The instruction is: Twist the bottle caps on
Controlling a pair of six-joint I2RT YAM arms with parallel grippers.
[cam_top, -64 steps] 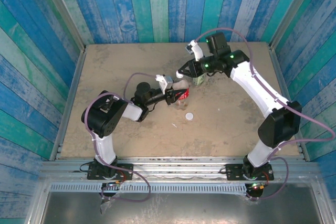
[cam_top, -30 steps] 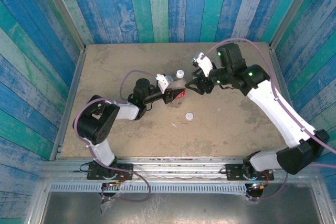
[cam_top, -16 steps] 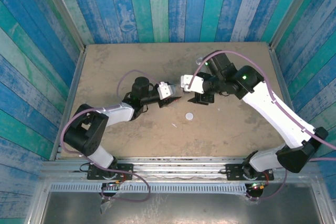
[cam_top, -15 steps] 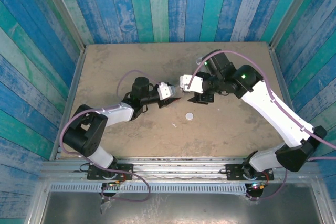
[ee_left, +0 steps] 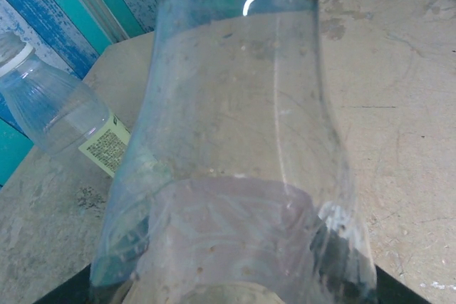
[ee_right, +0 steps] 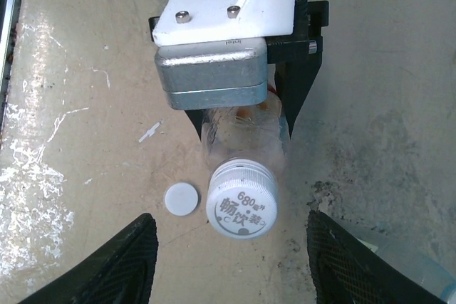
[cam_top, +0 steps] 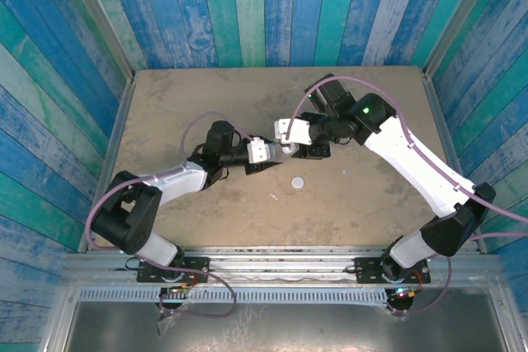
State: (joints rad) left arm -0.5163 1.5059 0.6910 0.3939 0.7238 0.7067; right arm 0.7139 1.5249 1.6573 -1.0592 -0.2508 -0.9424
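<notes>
Facing the left tool [ee_right: 246, 127], which grips a clear bottle [ee_right: 242, 153] at the middle of the surface [cam_top: 165, 105], right tool [ee_right: 229, 247], newly arrived from a little farther back, stands wide astride its white cap [ee_right: 241, 201], so tightening looks next; spare cap [ee_right: 181, 198] beside.

Cropped top and bottom in the left wrist view: held bottle [ee_left: 235, 140], both ends out of frame. Sliced by the left edge there: second bottle [ee_left: 57, 126], label print too blurred to read. In the right wrist view, held bottle's body masked by the left tool [ee_right: 246, 122]; right tool [ee_right: 231, 216] cut by the bottom edge; second bottle [ee_right: 410, 265] a sliver at the lower right corner.
</notes>
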